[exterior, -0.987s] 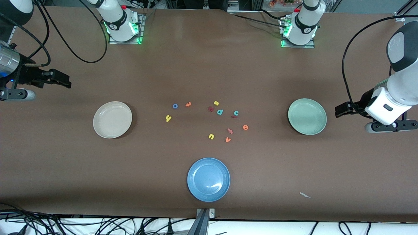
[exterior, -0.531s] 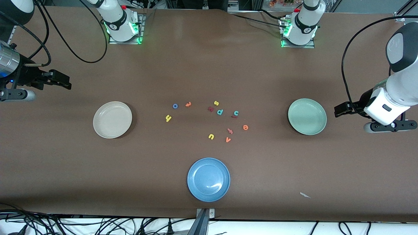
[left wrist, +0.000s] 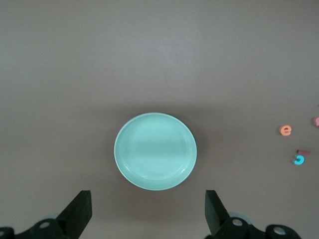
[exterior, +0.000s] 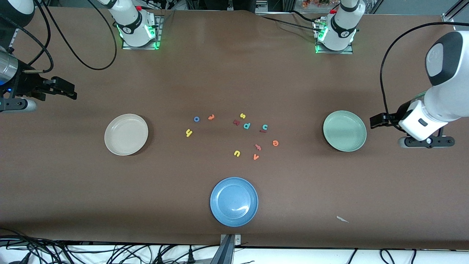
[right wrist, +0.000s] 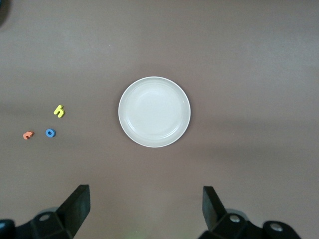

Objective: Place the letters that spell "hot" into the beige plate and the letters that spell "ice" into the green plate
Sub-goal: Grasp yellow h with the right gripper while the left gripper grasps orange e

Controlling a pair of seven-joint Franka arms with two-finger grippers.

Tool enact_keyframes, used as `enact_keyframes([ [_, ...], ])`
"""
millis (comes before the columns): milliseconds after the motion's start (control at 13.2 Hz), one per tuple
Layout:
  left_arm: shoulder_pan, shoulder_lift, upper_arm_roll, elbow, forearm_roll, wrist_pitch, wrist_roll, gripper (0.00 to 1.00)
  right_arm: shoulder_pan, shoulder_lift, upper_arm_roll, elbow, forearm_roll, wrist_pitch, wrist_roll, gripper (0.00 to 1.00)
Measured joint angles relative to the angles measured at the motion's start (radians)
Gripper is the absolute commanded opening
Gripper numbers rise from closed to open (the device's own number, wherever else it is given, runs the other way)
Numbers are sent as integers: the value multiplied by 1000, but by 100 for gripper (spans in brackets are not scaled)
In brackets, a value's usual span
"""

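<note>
letters lie scattered mid-table: h (exterior: 188, 133), o (exterior: 196, 119), t (exterior: 211, 117) toward the beige plate (exterior: 113, 145); i (exterior: 263, 131), c (exterior: 265, 127), e (exterior: 275, 143) toward the green plate (exterior: 362, 141). both plates are empty. left gripper (left wrist: 147, 214) hangs up beside the green plate, right gripper (right wrist: 144, 211) beside the beige one, jaws wide open. best to pick i carefully, since it touches c.

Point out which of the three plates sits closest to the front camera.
The blue plate. It lies lowest in the front view, below the scattered letters, while the beige plate and green plate sit higher, toward the table's two ends.
</note>
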Motion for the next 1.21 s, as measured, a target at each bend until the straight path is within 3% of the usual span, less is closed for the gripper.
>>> enact_keyframes([
  [380, -105, 31, -16, -46, -15, 24, -210, 99, 27, -3, 3, -72, 3, 108, 35, 100],
  [759, -206, 132, -41, -93, -81, 234, -521, 99, 31, 20, 66, -166, 10, 255, 180, 100],
  [1215, -291, 305, -46, -101, -150, 517, -752, 99, 37, 103, 153, -203, 10, 395, 373, 100],
])
